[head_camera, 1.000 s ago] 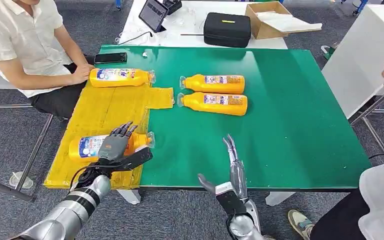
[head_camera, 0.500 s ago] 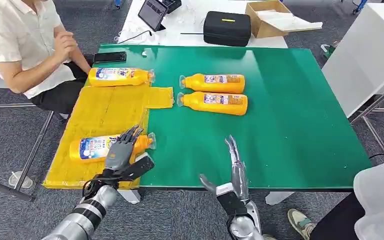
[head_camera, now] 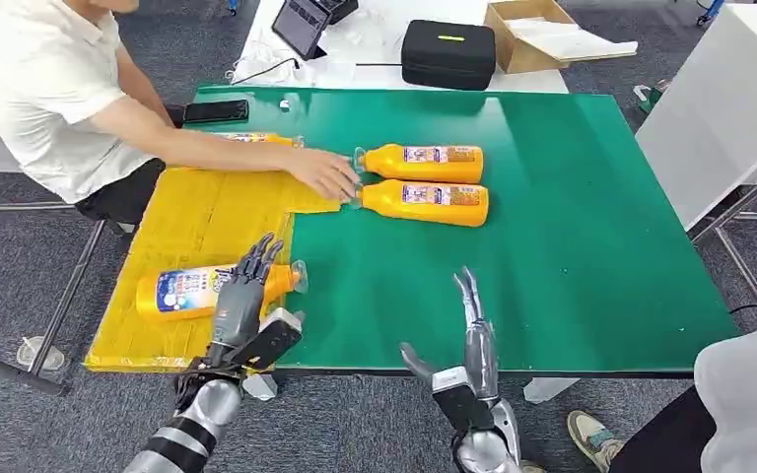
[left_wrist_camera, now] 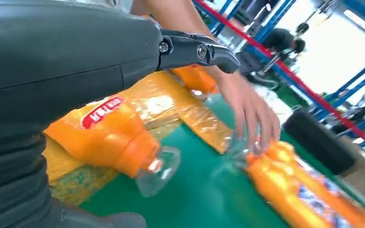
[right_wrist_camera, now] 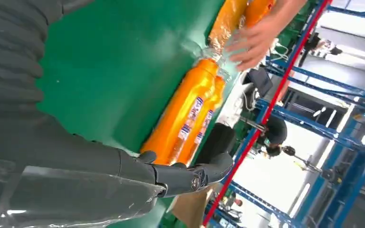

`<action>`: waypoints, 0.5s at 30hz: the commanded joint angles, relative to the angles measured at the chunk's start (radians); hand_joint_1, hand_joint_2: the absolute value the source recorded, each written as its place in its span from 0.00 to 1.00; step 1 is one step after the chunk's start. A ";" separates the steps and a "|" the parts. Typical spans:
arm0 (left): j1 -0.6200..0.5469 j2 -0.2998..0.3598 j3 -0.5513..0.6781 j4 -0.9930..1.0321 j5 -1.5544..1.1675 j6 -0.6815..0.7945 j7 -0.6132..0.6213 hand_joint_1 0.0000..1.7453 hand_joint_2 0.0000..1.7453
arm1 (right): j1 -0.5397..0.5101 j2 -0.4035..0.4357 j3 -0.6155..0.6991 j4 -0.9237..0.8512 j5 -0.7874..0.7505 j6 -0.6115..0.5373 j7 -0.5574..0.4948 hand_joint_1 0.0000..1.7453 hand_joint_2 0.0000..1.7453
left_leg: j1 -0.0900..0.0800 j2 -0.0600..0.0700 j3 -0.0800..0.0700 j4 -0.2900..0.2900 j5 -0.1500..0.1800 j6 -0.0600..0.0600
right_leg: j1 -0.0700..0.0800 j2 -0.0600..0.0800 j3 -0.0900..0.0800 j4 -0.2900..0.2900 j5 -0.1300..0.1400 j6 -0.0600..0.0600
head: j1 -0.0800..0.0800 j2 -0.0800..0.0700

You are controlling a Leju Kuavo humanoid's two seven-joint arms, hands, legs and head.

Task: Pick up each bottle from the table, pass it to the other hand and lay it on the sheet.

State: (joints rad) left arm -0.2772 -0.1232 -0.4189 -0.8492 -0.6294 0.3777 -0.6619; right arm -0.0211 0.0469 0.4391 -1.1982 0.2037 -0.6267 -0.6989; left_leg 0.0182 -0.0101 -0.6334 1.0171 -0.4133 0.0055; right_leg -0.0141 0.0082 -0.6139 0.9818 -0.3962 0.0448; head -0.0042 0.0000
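Reading left to right, I log two bottles on the yellow sheet [head_camera: 197, 212]: the far sheet bottle [head_camera: 256, 139], largely covered by a person's arm [head_camera: 207, 148], and the near sheet bottle [head_camera: 192, 290], lying on its side with its clear cap over the sheet's edge; I judge these two as delivered. The left hand [head_camera: 241, 301] sits over the near sheet bottle's neck end with fingers extended and apart; the left wrist view shows the bottle lying on the sheet below the hand, not enclosed, so I read the hand as holding nothing. Further right, two table bottles [head_camera: 424, 182] lie side by side on the green table [head_camera: 572, 227], well apart from both hands; the person's hand [head_camera: 327, 174] rests at their cap ends; these two are still to be picked, passed and laid. The right hand [head_camera: 465, 340] stands at the table's near edge, fingers straight and spread, holding nothing. I cannot tell whether the left fingertips touch the bottle; the far sheet bottle's label is partly hidden.
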 commanded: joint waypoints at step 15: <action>0.026 0.007 -0.060 -0.137 0.054 0.032 -0.008 0.00 1.00 | -0.004 -0.023 0.033 -0.052 0.001 -0.029 0.001 0.00 1.00 | 0.000 0.001 0.002 0.000 -0.001 0.001 | 0.000 0.000 0.002 0.000 -0.001 -0.001 | 0.000 0.000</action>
State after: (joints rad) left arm -0.2371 -0.1259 -0.4520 -0.9884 -0.5768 0.4086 -0.6699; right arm -0.0126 0.0420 0.4536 -1.2509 0.2094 -0.6508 -0.6989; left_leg 0.0183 -0.0100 -0.6335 1.0171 -0.4132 0.0055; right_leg -0.0140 0.0082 -0.6140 0.9818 -0.3962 0.0448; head -0.0042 0.0000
